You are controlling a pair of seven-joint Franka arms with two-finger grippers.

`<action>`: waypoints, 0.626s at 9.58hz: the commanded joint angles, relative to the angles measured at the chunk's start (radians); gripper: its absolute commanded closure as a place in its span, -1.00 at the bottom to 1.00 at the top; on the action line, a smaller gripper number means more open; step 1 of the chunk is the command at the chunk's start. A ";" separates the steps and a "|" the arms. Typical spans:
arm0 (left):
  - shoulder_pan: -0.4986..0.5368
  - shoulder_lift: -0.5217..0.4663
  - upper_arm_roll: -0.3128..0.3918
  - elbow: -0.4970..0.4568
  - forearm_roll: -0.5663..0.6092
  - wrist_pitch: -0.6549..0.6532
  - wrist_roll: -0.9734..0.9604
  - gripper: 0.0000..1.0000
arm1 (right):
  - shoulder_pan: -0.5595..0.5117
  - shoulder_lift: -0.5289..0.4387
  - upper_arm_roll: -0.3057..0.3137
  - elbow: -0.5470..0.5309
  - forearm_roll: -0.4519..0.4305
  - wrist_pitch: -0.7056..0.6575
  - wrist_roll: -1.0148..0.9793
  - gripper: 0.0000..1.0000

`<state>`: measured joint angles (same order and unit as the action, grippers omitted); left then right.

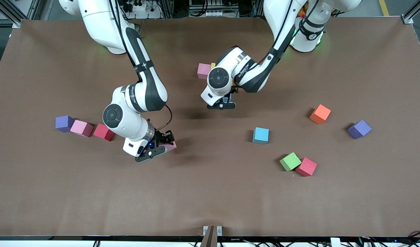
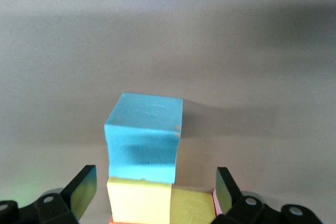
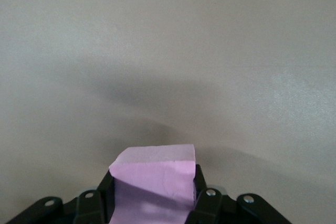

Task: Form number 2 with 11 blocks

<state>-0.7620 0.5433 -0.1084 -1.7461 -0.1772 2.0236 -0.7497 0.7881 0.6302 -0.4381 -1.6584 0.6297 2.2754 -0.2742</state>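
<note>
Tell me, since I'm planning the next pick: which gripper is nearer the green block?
Left. The left gripper hangs over the table's middle, closer to the green block; the right gripper, holding a pink block, is toward the right arm's end.

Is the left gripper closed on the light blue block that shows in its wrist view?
No, the left gripper stands open, its fingers apart on either side of the light blue block, clear of it.
</note>
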 commanded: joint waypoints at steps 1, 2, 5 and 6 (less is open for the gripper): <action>0.032 -0.120 0.003 -0.062 0.047 -0.008 -0.002 -1.00 | 0.011 -0.047 -0.004 -0.043 0.015 -0.008 0.039 0.67; 0.052 -0.153 0.003 -0.067 0.056 -0.008 0.000 -1.00 | 0.023 -0.050 -0.004 -0.044 0.015 -0.007 0.052 0.68; 0.147 -0.247 0.003 -0.078 0.068 -0.008 0.021 -1.00 | 0.071 -0.049 -0.008 -0.044 0.013 0.004 0.127 0.67; 0.195 -0.273 0.003 -0.078 0.091 -0.008 0.033 -1.00 | 0.100 -0.049 -0.011 -0.044 0.008 0.007 0.179 0.67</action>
<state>-0.6175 0.3321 -0.0992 -1.7843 -0.1224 2.0161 -0.7320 0.8430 0.6142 -0.4387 -1.6670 0.6299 2.2710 -0.1557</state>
